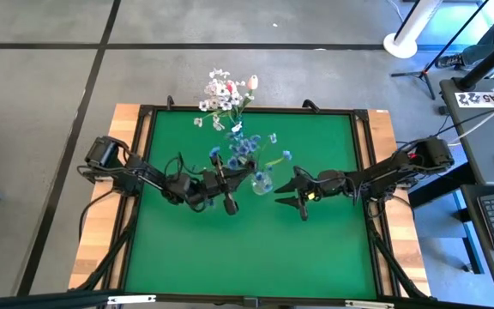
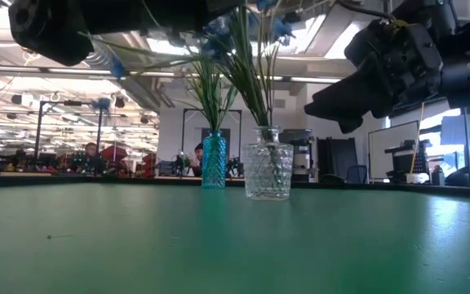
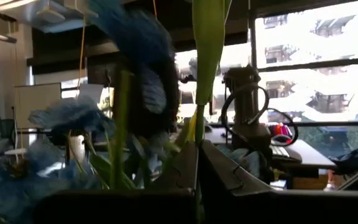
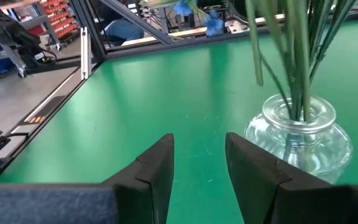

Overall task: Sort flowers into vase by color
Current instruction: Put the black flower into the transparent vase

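Being placed: blue flower spray [image 1: 245, 148], clamped in left gripper [image 1: 227, 182], over clear glass vase [image 2: 268, 171].
Being kept apart: right gripper [image 4: 197, 163] fingers.
Being called for next: stem lowered, released.

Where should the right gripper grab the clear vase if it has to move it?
Grip the clear vase at its narrow neck, coming level from the side the right gripper faces. The belly looks too wide, and the stems block a top approach.

The low view cuts off the blue flowers [image 2: 219, 37] above both vases, and the left gripper [image 1: 228, 190] is partly cut off at the top.
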Robot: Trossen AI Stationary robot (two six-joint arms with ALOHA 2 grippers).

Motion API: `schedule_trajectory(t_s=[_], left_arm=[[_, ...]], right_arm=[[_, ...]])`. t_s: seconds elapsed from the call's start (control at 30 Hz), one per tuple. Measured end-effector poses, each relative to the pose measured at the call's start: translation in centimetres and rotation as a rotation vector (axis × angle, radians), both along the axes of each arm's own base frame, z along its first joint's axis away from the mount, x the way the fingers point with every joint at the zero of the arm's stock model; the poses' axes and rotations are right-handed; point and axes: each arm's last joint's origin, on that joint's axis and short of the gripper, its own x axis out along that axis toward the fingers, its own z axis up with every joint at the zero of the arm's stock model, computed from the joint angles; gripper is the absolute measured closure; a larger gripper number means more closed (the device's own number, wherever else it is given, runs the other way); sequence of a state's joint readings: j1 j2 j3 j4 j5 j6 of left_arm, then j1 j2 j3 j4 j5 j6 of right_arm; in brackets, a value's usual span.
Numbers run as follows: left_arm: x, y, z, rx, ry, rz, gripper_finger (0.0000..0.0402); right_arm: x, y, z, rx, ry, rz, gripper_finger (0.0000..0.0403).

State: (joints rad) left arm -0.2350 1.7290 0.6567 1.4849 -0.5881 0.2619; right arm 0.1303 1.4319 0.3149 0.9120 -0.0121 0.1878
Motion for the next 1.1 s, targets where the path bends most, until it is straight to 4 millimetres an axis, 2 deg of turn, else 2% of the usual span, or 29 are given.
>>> schedule_trajectory(t_s=[0.4, 0.7, 1.1], left_arm=[[-0.1, 0.0, 0.3, 0.050, -0.001, 0.035, 0.0401], [0.9, -0.1, 0.8, 0.096, 0.052, 0.055, 0.0401], [3.9, -0.8, -2.5, 0.081, 0.039, 0.028, 0.0401]], right_arm=[[0.2, 0.1, -0.2, 0.025, -0.013, 0.004, 0.0259], [0.2, 0.1, 0.0, 0.038, -0.033, 0.020, 0.0259], [0.2, 0.1, 0.0, 0.053, -0.030, 0.023, 0.0259]])
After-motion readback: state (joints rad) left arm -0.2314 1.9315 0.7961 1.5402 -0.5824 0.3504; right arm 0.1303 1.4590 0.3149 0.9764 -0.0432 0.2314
